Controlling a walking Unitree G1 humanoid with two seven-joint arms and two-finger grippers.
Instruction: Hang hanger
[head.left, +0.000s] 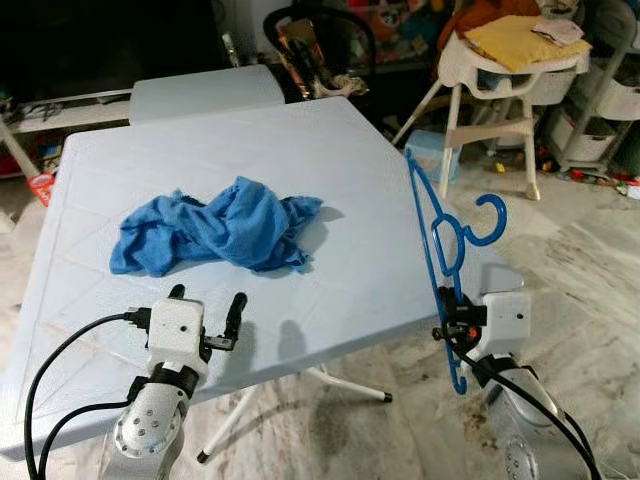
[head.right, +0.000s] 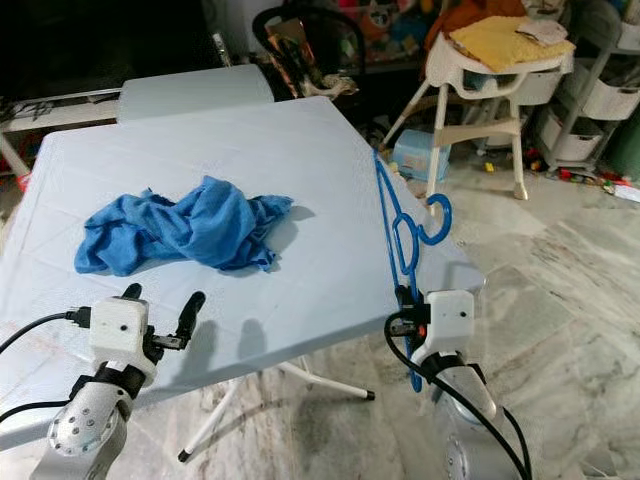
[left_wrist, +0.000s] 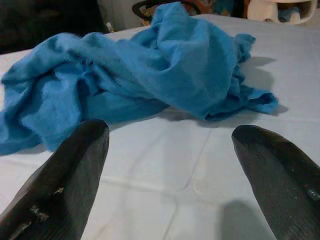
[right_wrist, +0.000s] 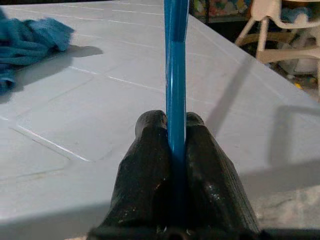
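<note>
A blue plastic hanger (head.left: 443, 240) stands upright at the right edge of the pale blue table (head.left: 330, 160), its hook pointing right. My right gripper (head.left: 449, 305) is shut on the hanger's lower bar, which runs between the two black fingers (right_wrist: 150, 165) in the right wrist view. A crumpled blue cloth (head.left: 215, 232) lies on the middle of the table. My left gripper (head.left: 206, 300) hovers open over the table's near edge, just in front of the cloth (left_wrist: 150, 75), holding nothing.
A white high chair (head.left: 500, 90) with a yellow cushion stands at the back right, beside white shelving (head.left: 600, 110). A second small table (head.left: 205, 92) sits behind the main one. Marble floor (head.left: 570, 260) stretches to the right.
</note>
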